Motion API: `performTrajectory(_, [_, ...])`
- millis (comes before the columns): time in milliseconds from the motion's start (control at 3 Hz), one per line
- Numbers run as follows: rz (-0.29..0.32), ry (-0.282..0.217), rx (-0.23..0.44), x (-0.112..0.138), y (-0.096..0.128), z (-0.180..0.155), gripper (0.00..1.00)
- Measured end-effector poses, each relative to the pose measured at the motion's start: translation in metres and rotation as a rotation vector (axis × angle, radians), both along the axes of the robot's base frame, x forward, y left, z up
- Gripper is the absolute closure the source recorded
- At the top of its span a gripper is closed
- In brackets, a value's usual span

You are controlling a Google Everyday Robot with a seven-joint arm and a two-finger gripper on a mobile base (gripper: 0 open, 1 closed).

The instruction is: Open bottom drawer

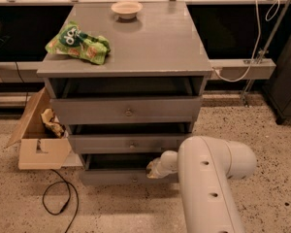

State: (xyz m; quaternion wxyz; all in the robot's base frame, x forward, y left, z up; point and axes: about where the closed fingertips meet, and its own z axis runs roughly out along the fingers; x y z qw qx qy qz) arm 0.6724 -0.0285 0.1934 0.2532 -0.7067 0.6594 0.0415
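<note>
Low down at the foot of the grey cabinet [150, 42], the bottom drawer [116, 177] stands a little way out. A dark gap shows above its front panel, under the middle drawer [102, 143]. The gripper [155, 170] sits at the upper edge of that panel, toward its right end as seen from the camera, at the tip of the white arm [208, 188] that reaches in from the floor in front of the cabinet. Whether the claw is open or closed on anything cannot be told from this angle.

The step in hand looks like the outward pull, and the drawer seems only partly opened. Because the contact is off to one side of the panel rather than at its centre, the pull should run straight out from the cabinet, level and slow, so the drawer does not skew and bind in its runners. Keeping the wrist low should avoid catching the middle drawer's front just above. The cardboard box [39, 152] and the black cable [58, 203] lie to the other side of the cabinet, clear of the path.
</note>
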Motion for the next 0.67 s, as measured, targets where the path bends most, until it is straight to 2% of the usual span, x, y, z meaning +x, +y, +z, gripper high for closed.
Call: performTrajectory(667, [0.0, 0.0, 0.0, 0.0, 0.0, 0.0, 0.36])
